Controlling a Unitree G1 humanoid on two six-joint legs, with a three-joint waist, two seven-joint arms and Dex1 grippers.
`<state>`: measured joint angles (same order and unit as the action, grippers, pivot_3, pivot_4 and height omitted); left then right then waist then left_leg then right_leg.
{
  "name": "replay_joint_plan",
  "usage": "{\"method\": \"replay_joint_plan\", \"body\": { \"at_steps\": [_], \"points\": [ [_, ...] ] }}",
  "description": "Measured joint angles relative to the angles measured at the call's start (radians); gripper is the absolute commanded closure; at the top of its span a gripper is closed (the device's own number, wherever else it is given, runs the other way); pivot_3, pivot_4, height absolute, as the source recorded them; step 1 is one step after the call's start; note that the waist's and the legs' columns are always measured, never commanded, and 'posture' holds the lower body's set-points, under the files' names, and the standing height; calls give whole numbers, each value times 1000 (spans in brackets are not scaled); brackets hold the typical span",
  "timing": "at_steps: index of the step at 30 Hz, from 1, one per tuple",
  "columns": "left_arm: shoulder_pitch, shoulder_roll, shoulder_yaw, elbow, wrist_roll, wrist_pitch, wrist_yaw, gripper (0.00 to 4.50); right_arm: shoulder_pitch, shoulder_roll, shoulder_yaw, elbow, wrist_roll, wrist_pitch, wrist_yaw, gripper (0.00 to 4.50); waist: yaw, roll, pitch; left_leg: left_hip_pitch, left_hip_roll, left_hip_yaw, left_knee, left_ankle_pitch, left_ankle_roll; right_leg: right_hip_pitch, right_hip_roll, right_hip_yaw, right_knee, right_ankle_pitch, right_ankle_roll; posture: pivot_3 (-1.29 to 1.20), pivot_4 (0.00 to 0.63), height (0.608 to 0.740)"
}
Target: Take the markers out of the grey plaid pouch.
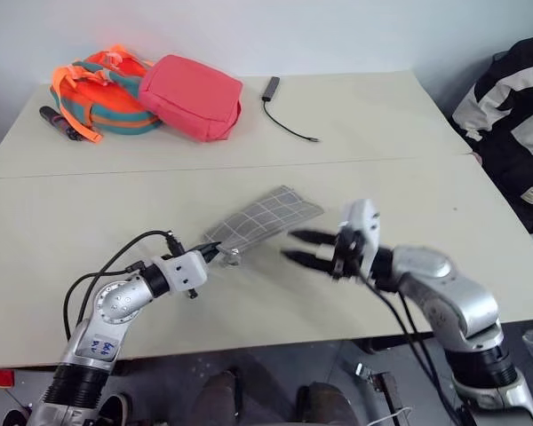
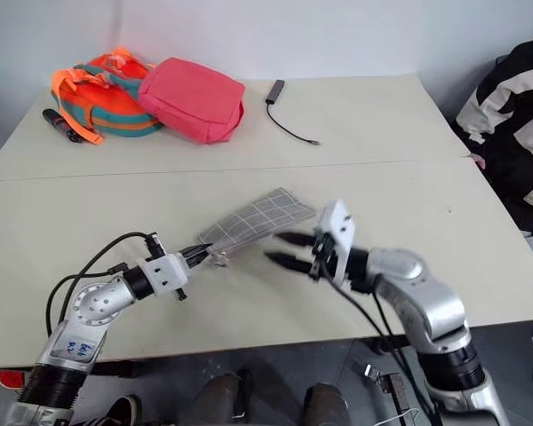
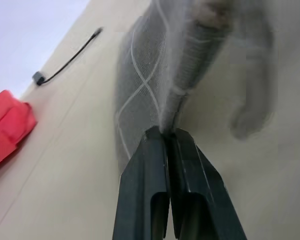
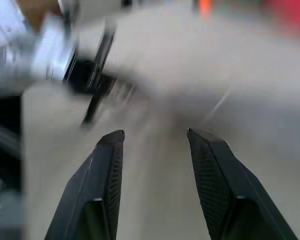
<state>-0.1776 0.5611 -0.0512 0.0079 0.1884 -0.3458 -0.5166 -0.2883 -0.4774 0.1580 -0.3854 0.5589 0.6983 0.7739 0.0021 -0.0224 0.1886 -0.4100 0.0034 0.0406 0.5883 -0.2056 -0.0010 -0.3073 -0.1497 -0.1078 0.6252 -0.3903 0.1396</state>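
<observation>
Pinching pouch edge: left hand clenched | right hand released, empty | risk: thin grip slips, markers stay inside

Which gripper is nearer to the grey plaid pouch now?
Left. The left gripper is shut on the near end of the grey plaid pouch; the right gripper is open, empty, just beside its near edge.
</observation>
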Motion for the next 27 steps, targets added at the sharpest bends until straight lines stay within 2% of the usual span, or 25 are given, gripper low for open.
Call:
{"method": "replay_joint_plan", "body": {
  "at_steps": [7, 17, 26, 27],
  "points": [
    [-28, 13, -27, -13, 59, -4, 0, 4500, 18, 145, 73, 57, -90, -24, -136, 2432, -3, 0, 0, 0, 0, 1, 0, -1, -1, -1, 0, 0, 1, 0, 0, 0, 150, 740],
    [-32, 8, -37, -66, 62, 36, 0, 4500, -4, 303, 113, 99, -115, -31, -197, 2432, -3, 0, 0, 0, 0, 1, 0, -1, -1, -1, 0, 1, 1, 0, 0, 0, 150, 740],
    [-31, 8, -41, -87, 63, 54, -1, 4500, -12, 348, 123, 122, -144, -59, -218, 2432, -3, 0, 0, 0, 0, 1, 0, -1, -1, -2, 0, 1, 1, 0, 0, 0, 150, 740],
    [-31, 8, -42, -88, 63, 56, -1, 4500, -12, 348, 126, 123, -149, -62, -218, 2803, -3, 0, 0, 0, 0, 1, 0, -1, -1, -2, 0, 1, 1, 0, 0, 0, 150, 740]
  ]
}}
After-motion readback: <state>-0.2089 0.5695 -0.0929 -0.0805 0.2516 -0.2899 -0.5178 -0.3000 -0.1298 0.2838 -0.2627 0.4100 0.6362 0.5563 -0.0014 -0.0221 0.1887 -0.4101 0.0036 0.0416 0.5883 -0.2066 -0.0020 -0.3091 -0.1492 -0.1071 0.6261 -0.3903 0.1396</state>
